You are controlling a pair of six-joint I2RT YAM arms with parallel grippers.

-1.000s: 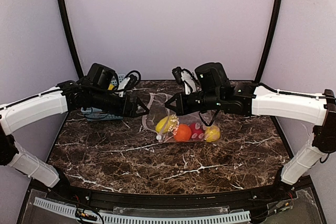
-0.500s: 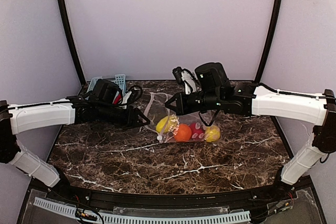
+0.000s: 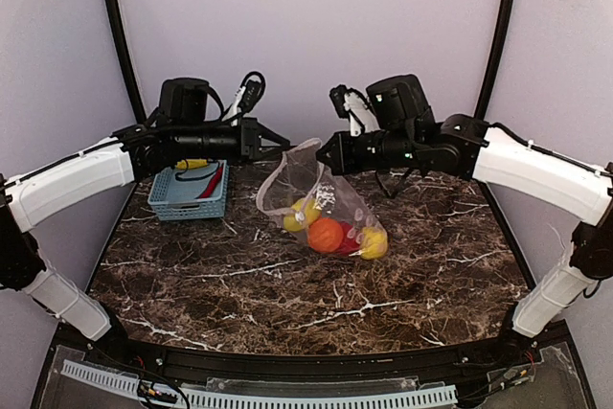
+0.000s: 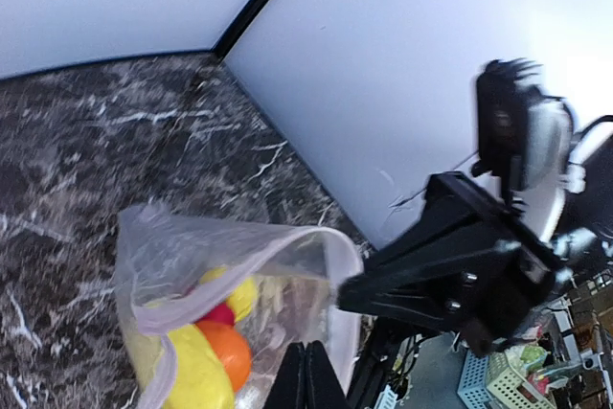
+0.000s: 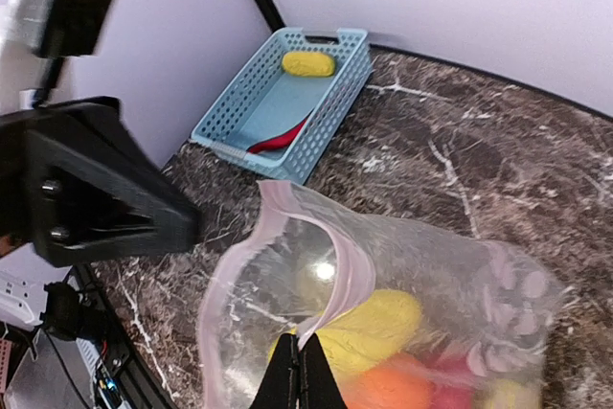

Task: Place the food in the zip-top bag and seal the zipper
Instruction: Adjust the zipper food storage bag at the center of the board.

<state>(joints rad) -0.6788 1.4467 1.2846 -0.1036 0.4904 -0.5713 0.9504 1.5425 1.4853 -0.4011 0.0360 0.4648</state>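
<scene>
The left tool (image 3: 285, 147) is empty beside the rim of the zip-top bag (image 3: 287, 191), opposite the right tool (image 3: 326, 154). Both have risen, the right one hauling the mouth up, the food (image 3: 326, 234) sagging beneath them.

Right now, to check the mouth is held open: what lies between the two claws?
Only the open mouth of the bag, its rim pinched by the right claw alone; the top view shows it.

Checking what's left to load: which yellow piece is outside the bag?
The yellow piece in the blue basket, next to the chili. The other yellow ones lie inside the bag with the orange ball.
</scene>
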